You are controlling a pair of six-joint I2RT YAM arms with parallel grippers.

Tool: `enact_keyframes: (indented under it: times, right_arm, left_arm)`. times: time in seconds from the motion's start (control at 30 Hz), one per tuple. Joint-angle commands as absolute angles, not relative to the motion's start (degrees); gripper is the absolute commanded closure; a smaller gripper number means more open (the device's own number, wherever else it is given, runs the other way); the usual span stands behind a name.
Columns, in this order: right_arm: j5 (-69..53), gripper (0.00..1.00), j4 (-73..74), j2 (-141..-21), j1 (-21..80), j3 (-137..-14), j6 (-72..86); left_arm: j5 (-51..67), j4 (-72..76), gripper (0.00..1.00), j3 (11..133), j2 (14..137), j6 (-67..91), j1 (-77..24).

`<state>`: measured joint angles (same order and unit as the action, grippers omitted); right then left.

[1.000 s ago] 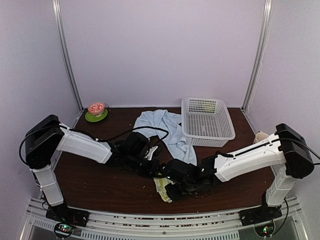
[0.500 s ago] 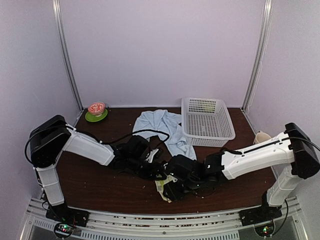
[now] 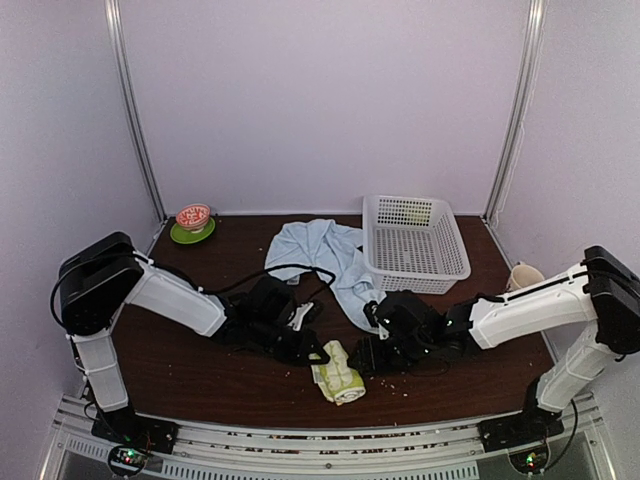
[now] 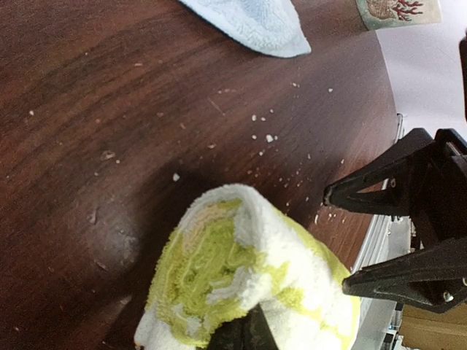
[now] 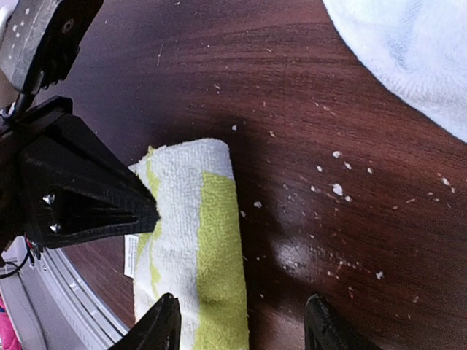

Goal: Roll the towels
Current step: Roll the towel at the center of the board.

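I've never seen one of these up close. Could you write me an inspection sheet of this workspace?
Surface: dark wooden table, scattered with white crumbs.
Job's things: yellow-green towel rolled, near the front edge; light-blue towel crumpled, unrolled, beside the basket.
Clutter: white basket; bowl on green saucer; cup.
Grippers: left gripper shut, tip at the roll's end; right gripper open, holding nothing.
Cables: black cable looping across the table.
Surroundings: lilac walls, metal posts.
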<state>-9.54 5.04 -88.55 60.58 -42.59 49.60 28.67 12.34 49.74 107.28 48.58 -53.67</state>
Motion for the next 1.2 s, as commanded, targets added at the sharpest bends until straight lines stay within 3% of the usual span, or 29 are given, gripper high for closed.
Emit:
enact_keyframes:
  times: [0.0, 0.23, 0.5, 0.87, 1.17]
  right_arm:
    - [-15.9, 0.42, -5.1, -92.3, 59.4, -41.4, 53.7]
    - [-19.5, 0.45, -8.2, -97.7, 59.4, -42.4, 55.4]
    - [-11.8, 0.61, 10.1, -101.4, 62.0, -52.6, 48.1]
    - [-3.6, 0.64, 20.3, -104.2, 65.0, -59.4, 44.4]
    - [-3.2, 0.64, 20.3, -104.8, 65.6, -60.5, 44.3]
  left_arm:
    - [26.1, 10.0, 1.0, 47.2, 107.7, 48.8, -53.5]
    - [26.0, 10.1, 1.0, 46.0, 107.0, 48.6, -53.5]
    - [24.5, 6.5, 1.0, 43.9, 101.3, 47.1, -53.5]
    - [22.4, -0.6, 1.0, 44.0, 89.3, 45.1, -53.6]
    - [25.0, 2.8, 1.0, 50.3, 96.0, 44.9, -53.5]
